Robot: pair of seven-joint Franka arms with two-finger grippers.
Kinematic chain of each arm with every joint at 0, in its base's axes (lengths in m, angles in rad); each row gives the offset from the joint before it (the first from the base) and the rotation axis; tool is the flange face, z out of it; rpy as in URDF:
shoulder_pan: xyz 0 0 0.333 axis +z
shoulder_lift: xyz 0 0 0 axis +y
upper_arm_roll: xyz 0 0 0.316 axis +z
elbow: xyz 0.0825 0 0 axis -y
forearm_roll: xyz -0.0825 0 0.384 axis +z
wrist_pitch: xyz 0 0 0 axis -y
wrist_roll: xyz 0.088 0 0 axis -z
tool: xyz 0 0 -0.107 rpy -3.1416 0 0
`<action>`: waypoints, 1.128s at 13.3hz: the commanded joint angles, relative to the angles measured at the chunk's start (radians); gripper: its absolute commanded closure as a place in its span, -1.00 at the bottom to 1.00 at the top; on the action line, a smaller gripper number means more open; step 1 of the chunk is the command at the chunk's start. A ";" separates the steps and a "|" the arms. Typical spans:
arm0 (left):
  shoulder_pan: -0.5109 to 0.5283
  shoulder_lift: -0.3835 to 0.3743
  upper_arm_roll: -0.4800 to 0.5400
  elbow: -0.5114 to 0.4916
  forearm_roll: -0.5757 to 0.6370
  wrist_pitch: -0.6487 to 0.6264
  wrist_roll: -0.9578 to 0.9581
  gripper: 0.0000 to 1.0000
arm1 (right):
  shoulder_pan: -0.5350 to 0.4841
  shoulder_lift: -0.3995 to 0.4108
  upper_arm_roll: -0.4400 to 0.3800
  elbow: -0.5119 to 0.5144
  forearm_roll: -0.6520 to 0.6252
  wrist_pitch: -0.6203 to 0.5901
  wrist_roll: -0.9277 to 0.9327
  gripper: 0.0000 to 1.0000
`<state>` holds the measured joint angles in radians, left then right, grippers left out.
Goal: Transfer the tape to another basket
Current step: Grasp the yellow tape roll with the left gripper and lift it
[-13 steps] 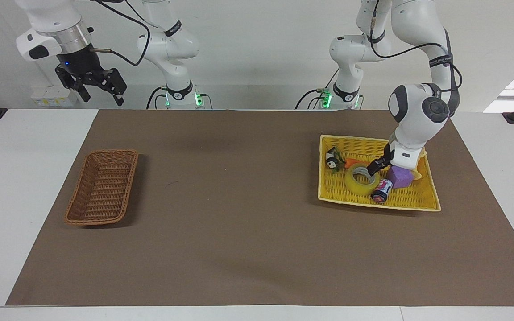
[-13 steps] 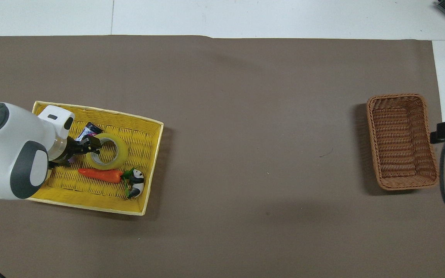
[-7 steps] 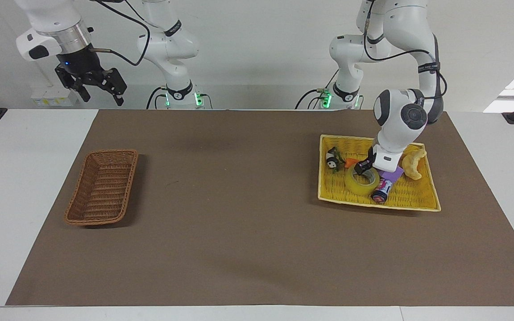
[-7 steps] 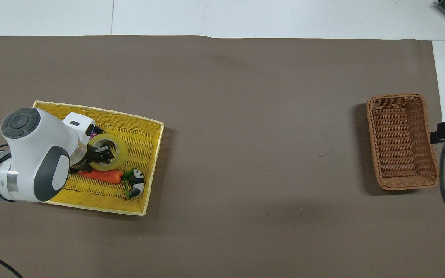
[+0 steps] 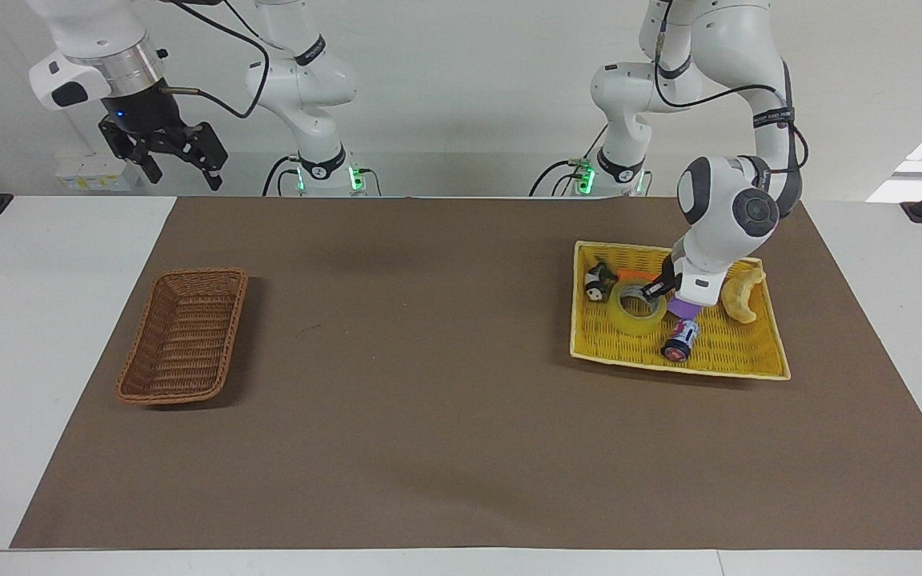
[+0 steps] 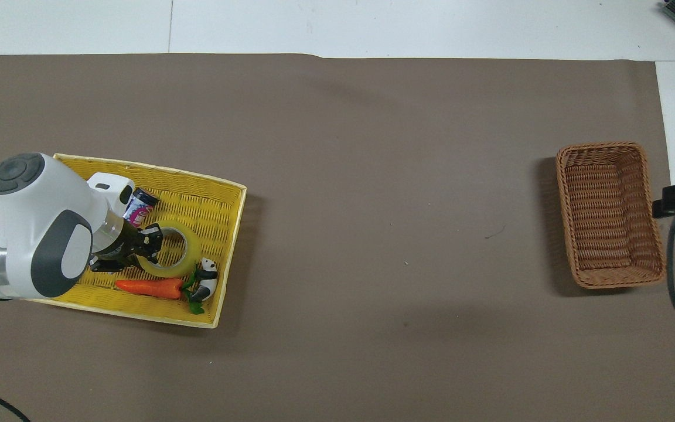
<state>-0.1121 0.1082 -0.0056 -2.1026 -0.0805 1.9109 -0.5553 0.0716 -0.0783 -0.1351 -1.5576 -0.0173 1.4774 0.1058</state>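
Tape [image 5: 635, 306] not yet lifted, still in the yellow tray; my left pincer [image 5: 655, 290] clamps its rim. Right pincer [image 5: 177, 158] waits released. Carry to basket [image 5: 183, 336] next.

— How many baskets are counted on the table?

— Two: one dark-brown woven basket [image 5: 182, 337] and one yellow tray basket [image 5: 737, 356].

— What is counted among the loose things?

— One roll of tape [image 5: 635, 309], one carrot [image 6: 149, 286], one panda figure [image 6: 206, 279], one small can [image 5: 680, 339], one purple block [image 5: 685, 308] and one croissant-shaped piece [image 5: 740, 294]. Six things in all are counted.

— And the arms?

— Two arms are counted, each with one gripper: the left gripper [image 5: 654, 292] and the right gripper [image 5: 173, 162].

— Is anything else tallied?

— One brown mat [image 5: 429, 384] is counted.
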 commanded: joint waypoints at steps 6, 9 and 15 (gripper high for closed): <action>0.012 0.024 0.003 0.275 -0.008 -0.217 0.076 1.00 | -0.009 -0.020 0.005 -0.024 0.017 0.020 -0.024 -1.00; 0.000 0.018 -0.002 0.303 -0.013 -0.214 0.205 1.00 | -0.010 -0.020 0.005 -0.024 0.017 0.020 -0.024 -1.00; -0.167 -0.043 -0.086 0.321 -0.105 -0.184 0.138 1.00 | -0.009 -0.020 0.005 -0.024 0.017 0.020 -0.024 -1.00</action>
<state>-0.2347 0.1155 -0.0780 -1.8096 -0.1410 1.7284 -0.4143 0.0716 -0.0783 -0.1351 -1.5576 -0.0173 1.4774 0.1058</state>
